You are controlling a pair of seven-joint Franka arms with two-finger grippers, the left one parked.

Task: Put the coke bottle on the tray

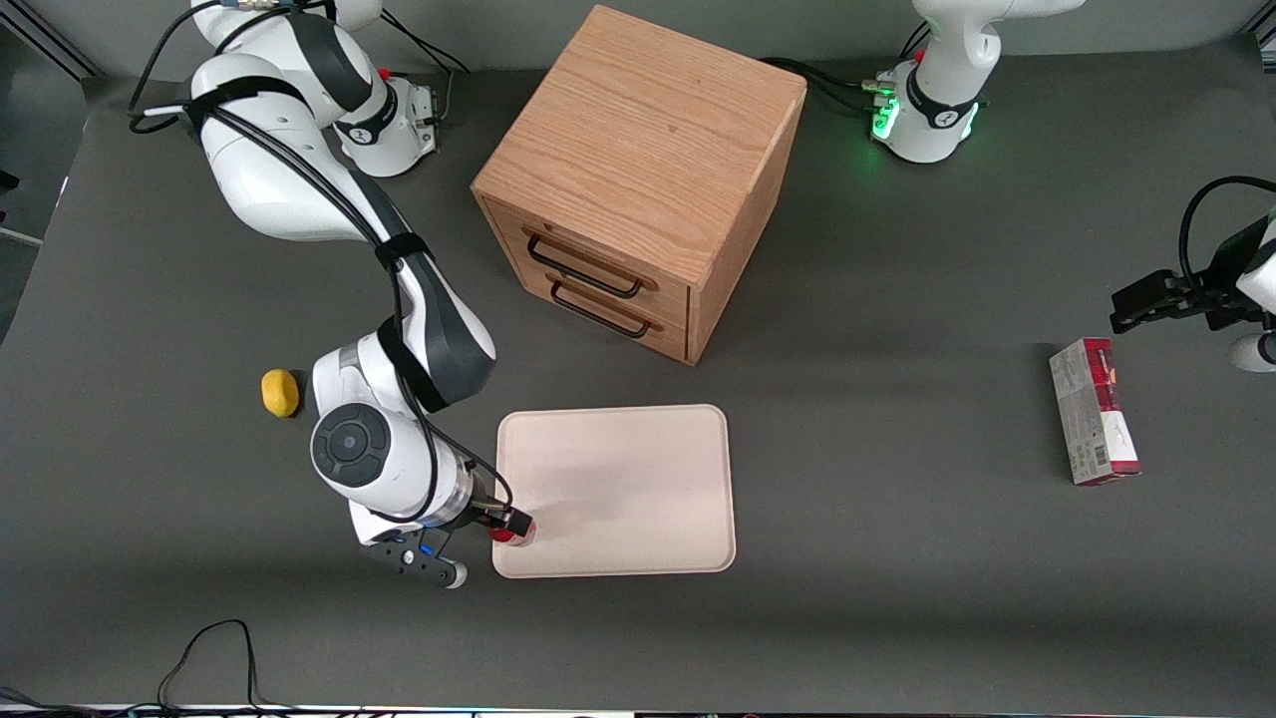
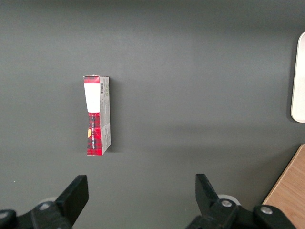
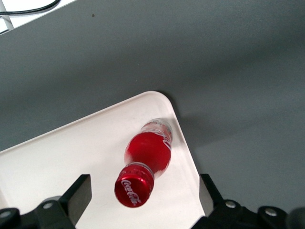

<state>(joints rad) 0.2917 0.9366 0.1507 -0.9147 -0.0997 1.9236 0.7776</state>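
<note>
Now at release: small slim red coke bottle (image 3: 147,155) standing on the large flat pale cream-pink tray (image 1: 638,469), in the corner nearest the front camera toward the working arm's end.

Seen from the right wrist camera, bottle upright on its silvery base, red cap uppermost, close inside the tray's low rim at the rounded corner. Right gripper (image 3: 143,200) directly over the cap, black fingers (image 3: 78,195) spread wide on either side, touching neither cap nor body, holding nothing. Judged as placement done, retreat pending. Next move calls for a straight vertical lift, fingers kept apart, no sideways drift; bottle tall, narrow and near the rim, so easily tipped off onto the dark grey counter (image 1: 897,558) by a brush.
</note>
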